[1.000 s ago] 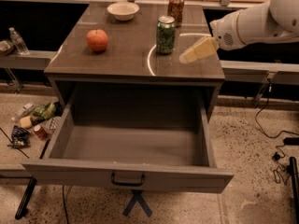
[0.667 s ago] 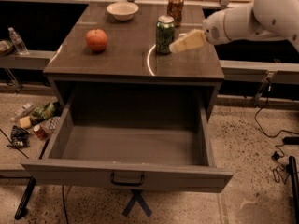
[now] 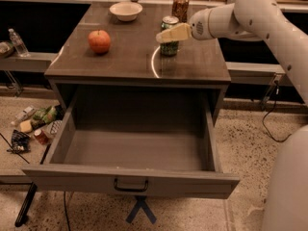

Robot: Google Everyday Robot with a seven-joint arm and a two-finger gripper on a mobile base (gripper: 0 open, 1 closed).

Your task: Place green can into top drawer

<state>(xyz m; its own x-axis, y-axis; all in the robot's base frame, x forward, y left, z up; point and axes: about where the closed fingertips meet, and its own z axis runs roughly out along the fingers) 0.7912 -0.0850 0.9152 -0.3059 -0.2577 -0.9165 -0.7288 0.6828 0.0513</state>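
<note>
The green can [image 3: 169,47] stands upright on the tabletop [image 3: 125,57], right of centre toward the front. My gripper [image 3: 166,35], cream-coloured at the end of the white arm [image 3: 240,18], reaches in from the right and crosses in front of the can's upper half, hiding part of it. The can still rests on the table. The top drawer [image 3: 130,179] is pulled fully open below the tabletop. Its inside shows nothing in it, and its dark handle [image 3: 131,185] faces the front.
A brown-orange can [image 3: 180,6] stands just behind the green can. A red apple [image 3: 99,41] lies at the table's left and a white bowl [image 3: 126,11] at the back. Litter [image 3: 33,126] lies on the floor left of the drawer. A water bottle [image 3: 18,42] stands on the left ledge.
My gripper has moved left from beside the green can to right at it, now overlapping its upper half. The can and the drawer have not moved.
</note>
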